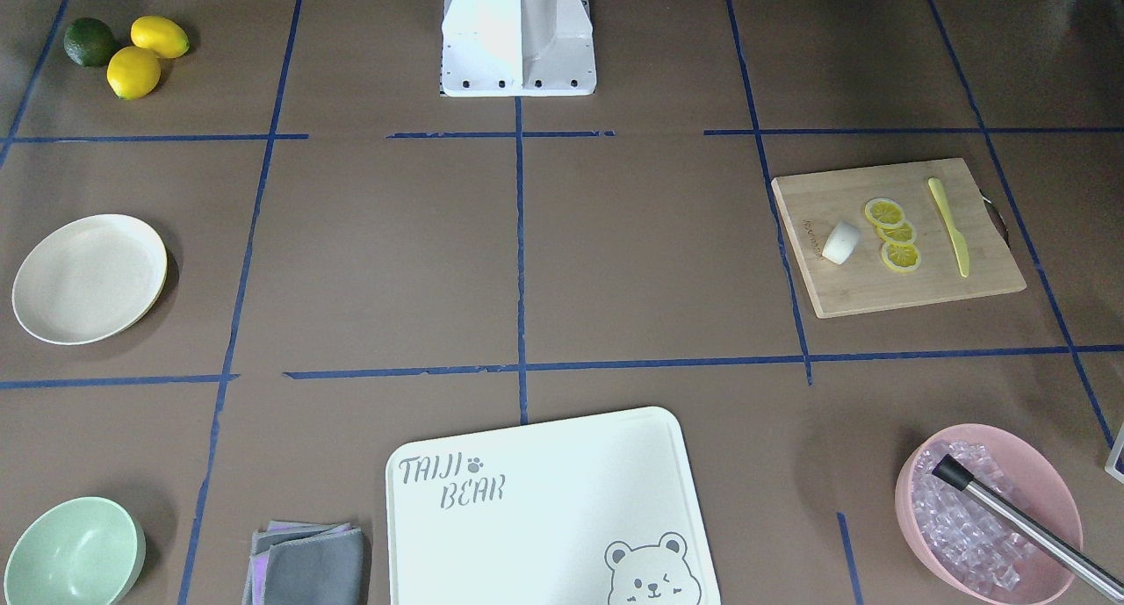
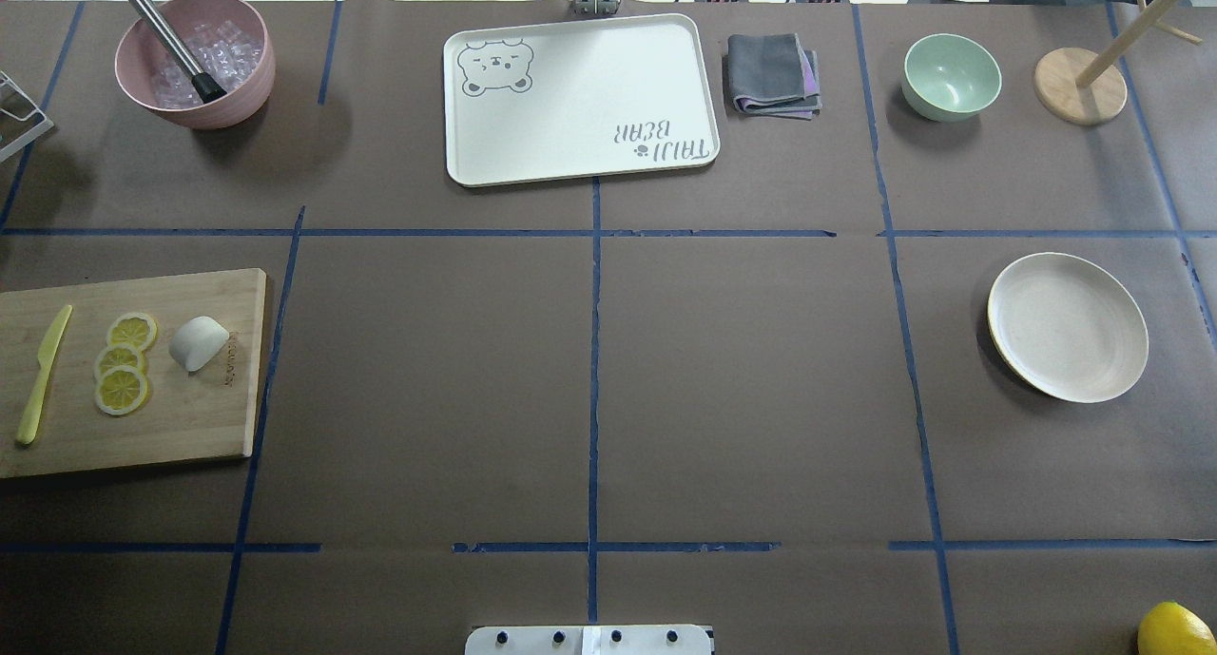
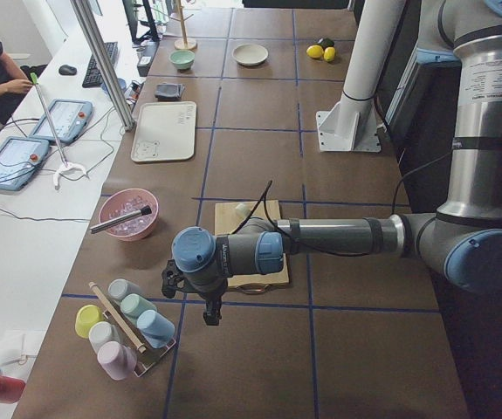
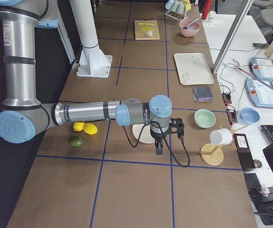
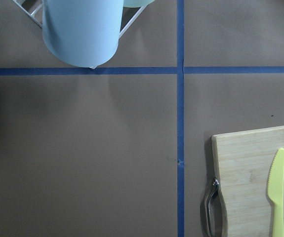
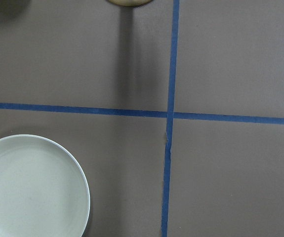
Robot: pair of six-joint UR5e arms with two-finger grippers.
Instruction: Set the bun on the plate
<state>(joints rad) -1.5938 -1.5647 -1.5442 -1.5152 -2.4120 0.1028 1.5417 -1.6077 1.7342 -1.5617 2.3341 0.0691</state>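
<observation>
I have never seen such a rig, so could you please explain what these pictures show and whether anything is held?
A two-armed robot works at a table. Two cameras look down from opposite sides, two look along it from its ends, one rides each wrist. The left gripper hangs beside the wooden board, where the bun lies by lemon slices and a knife. The right gripper hangs near the empty plate. Nothing holds the bun; both grippers are open.
</observation>
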